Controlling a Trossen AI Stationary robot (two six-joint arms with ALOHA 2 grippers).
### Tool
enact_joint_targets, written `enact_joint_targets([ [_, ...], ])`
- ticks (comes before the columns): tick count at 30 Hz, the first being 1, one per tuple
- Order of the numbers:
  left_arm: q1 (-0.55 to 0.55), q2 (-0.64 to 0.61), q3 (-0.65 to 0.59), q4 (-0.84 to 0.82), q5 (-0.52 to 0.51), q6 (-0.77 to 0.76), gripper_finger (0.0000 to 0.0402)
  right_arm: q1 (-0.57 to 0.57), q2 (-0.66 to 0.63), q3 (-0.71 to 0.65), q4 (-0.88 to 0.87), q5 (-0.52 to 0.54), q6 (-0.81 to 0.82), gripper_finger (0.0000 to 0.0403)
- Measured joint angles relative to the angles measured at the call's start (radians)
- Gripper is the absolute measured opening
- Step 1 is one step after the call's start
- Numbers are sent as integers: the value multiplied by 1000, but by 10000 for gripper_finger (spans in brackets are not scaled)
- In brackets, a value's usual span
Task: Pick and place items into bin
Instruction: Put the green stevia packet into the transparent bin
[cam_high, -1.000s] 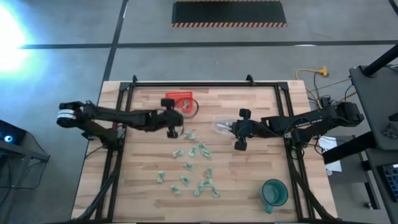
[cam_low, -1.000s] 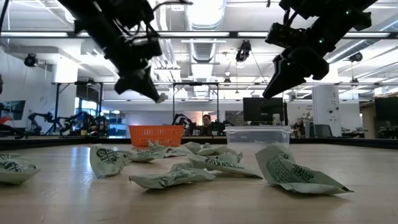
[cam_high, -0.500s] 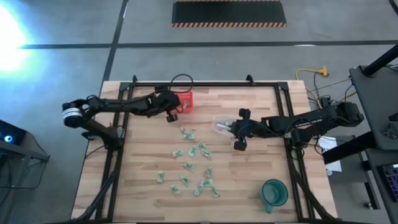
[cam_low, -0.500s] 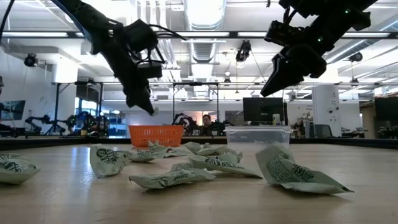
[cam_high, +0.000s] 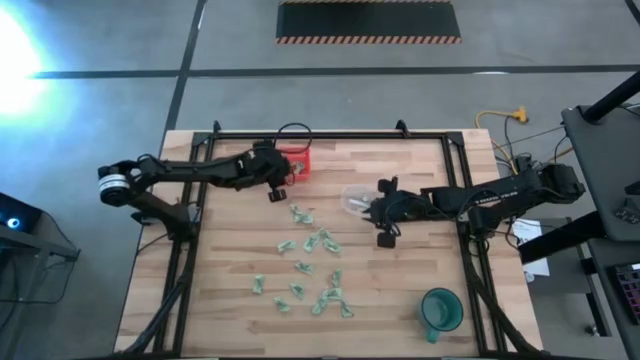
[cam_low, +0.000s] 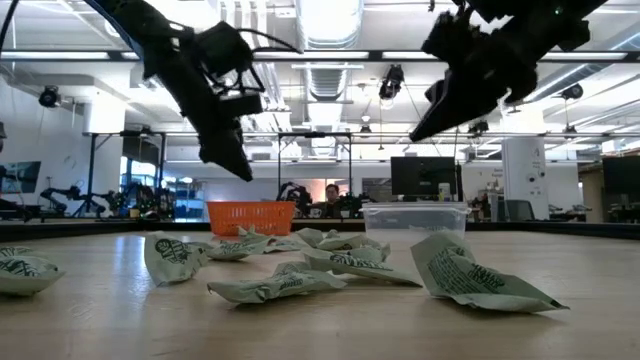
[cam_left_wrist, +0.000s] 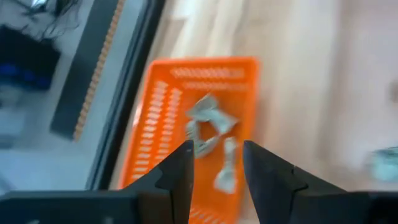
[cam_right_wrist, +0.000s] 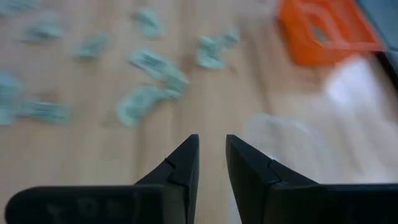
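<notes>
A: Over the red bin (cam_high: 297, 160), at the far-left part of the table (cam_high: 420, 260), I have the left gripper (cam_high: 279, 187); fingers are spread w/ a gap and nothing is between them; I see it clearly in the left wrist view, where the bin sits just under the tips.

B: So why is it placed there, if it is empty?

A: I judge it is the drop position; the left wrist view shows a few pale green pieces (cam_left_wrist: 208, 134) lying inside the bin; an open gripper above them fits w/ a release, but that is only my reading.

B: And the rest of the items?

A: The items (cam_high: 310, 265) lie scattered on the wood in the middle, between the two arms and toward the near edge, well apart from the bin; most of the job is not done, approx. a handful in, many out.

B: Right arm?

A: The right gripper (cam_high: 384, 213) hangs above the table just beside the clear container (cam_high: 355, 198); fingers parted only a little, holding nothing; the wrist cam looks toward the pile, so I think it is already moving to a next pick w/o crossing the left arm.

B: Anything else on the table?

A: A green cup (cam_high: 440, 309) at the near-right corner, far from the work; no obstacle.
</notes>
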Motion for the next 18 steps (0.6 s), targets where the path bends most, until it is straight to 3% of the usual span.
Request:
enact_joint_targets([
  [7, -138, -57, -11, -61, 21, -63, 121, 2, 49, -35, 164, -213, -58, 83],
  [18, -321, -85, -35, -80, 18, -168, 121, 38, 315, -29, 427, -242, -68, 96],
])
